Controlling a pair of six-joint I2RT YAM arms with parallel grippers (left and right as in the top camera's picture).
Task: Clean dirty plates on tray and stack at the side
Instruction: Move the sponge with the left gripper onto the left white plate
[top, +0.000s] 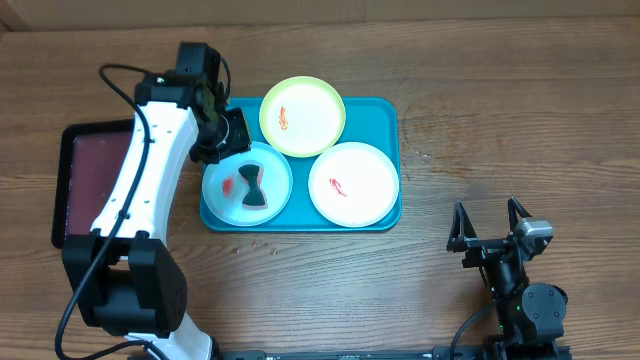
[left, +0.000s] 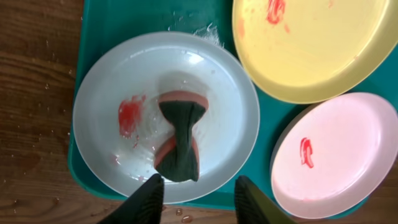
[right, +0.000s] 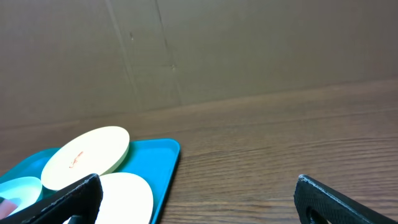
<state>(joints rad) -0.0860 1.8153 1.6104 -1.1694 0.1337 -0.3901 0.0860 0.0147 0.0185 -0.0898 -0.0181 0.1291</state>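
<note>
Our left gripper (left: 198, 186) hangs open over the sponge (left: 179, 140) in the teal tray (left: 124, 18); our right gripper (top: 487, 208) gapes empty outside it.

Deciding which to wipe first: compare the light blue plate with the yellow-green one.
The light blue plate has a dark sponge lying in it; the yellow-green plate has none. The light blue plate lies flat on the tray; the yellow-green plate overlaps its rim. Both are round and carry a red smear.

Tray: large teal-blue rectangular plastic tray (top: 380, 118); lies flat; holds three plates
Back: round yellow-green plastic plate (top: 303, 116); red smear; overlaps both other rims
Front left: round light blue plastic plate (top: 276, 168); red smear; wet
Front right: round white plastic plate (top: 352, 183); red smear
</note>
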